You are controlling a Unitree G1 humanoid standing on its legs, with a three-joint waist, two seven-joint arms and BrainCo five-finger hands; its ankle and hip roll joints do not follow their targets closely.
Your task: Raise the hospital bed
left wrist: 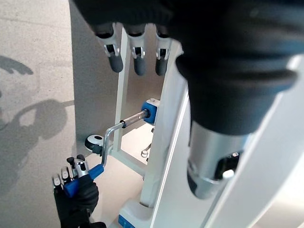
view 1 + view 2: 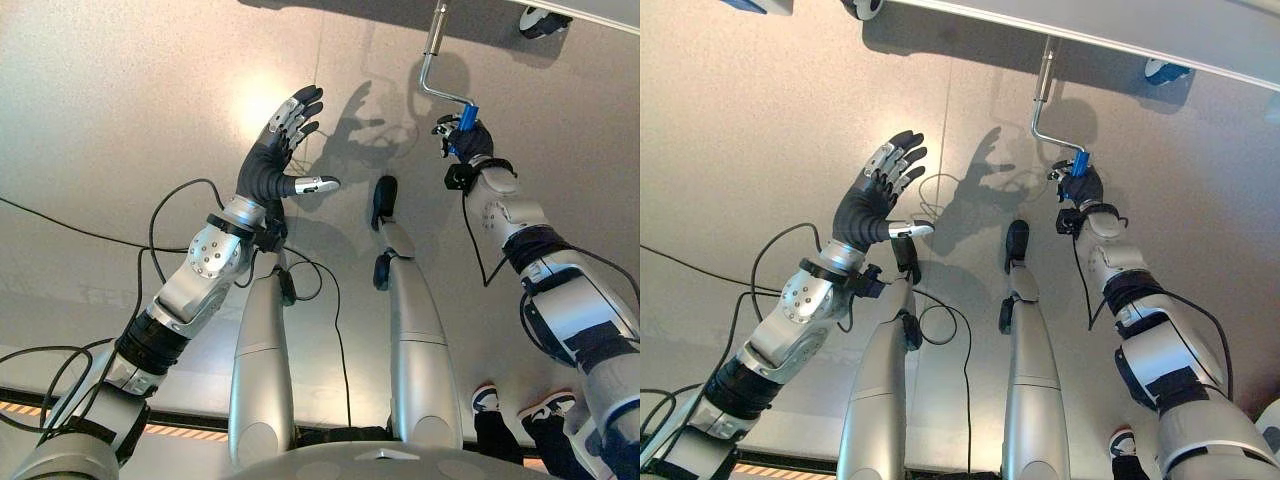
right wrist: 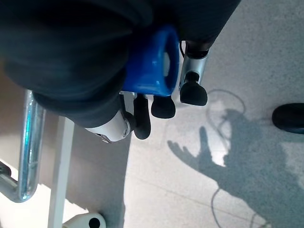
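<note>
While the right hand (image 2: 468, 140) curls its fingers round the blue grip (image 3: 151, 61) of the bent chrome crank (image 2: 438, 78) under the white bed frame (image 1: 161, 156), the left hand (image 2: 278, 150) hangs spread, fingers relaxed.

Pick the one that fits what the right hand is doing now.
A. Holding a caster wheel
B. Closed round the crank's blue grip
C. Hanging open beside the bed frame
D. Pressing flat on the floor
B: the right hand has its fingers curled round the blue grip at the end of the crank, while the left hand is spread open in the air.
</note>
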